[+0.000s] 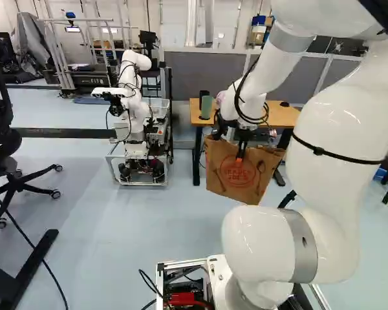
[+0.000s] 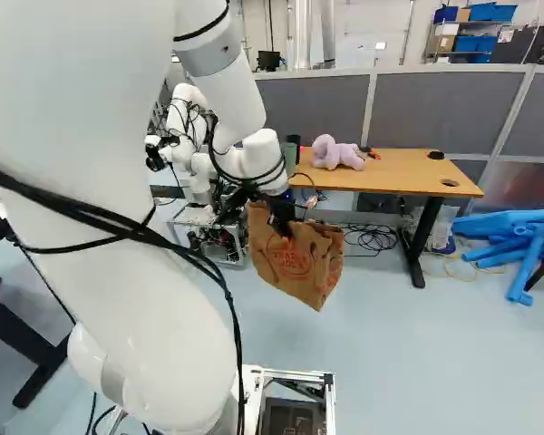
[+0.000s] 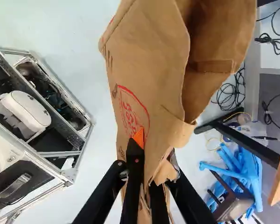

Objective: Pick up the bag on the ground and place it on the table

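In the left base view my gripper point(image 1: 241, 152) points down at the upper part of the brown paper bag point(image 1: 236, 173), which hangs tilted above the floor. The wrist view shows the gripper point(image 3: 144, 163) shut on one side wall of the bag point(image 3: 154, 70), an orange pad point(image 3: 139, 138) lying against the red print; the bag's mouth gapes beside it. The right base view has the bag point(image 2: 295, 263) hanging in front of the left end of the wooden table point(image 2: 399, 172), its top below the tabletop.
A purple plush toy point(image 2: 337, 152) and a green cup-like item point(image 1: 206, 106) are on the table. Another robot point(image 1: 136, 116) stands left of it. Grey partitions point(image 2: 453, 109) rise behind. Blue padded tubes point(image 2: 521, 240) lie right of the table, and coiled cables point(image 2: 372, 237) under it.
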Controlling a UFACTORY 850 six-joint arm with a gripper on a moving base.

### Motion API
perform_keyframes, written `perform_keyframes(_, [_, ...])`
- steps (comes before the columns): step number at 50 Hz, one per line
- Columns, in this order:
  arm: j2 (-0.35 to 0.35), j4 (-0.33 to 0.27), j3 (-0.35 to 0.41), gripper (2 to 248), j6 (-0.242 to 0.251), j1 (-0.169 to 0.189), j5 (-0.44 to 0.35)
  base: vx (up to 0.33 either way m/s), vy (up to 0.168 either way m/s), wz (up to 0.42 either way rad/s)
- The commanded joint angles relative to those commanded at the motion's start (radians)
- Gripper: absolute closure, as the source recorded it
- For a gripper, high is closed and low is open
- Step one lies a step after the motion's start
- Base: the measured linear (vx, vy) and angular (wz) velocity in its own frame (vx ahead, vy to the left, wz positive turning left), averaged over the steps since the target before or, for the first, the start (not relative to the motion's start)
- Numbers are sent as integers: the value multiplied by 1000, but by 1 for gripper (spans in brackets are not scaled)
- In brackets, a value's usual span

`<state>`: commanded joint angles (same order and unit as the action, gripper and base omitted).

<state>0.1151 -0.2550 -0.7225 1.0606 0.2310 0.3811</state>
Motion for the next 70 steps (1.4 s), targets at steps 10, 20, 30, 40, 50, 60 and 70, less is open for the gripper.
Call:
perform_keyframes(10, [-24, 0, -9, 229, 0, 11, 0, 0, 0, 0])
perform_keyframes(20, [-45, 0, -20, 229, 0, 22, 1, 0, 0, 0])
perform_keyframes(30, [-62, 0, -35, 229, -17, 31, 7, 0, 0, 0])
perform_keyframes(40, [-77, 3, -51, 229, -107, 41, 9, 0, 0, 0])
perform_keyframes(50, [-84, 9, -74, 229, -210, 48, 23, 0, 0, 0])
perform_keyframes(60, [-77, 10, -113, 229, -314, 50, 52, 0, 0, 0])
perform_keyframes(70, [-61, 10, -160, 229, -343, 48, 99, 0, 0, 0])
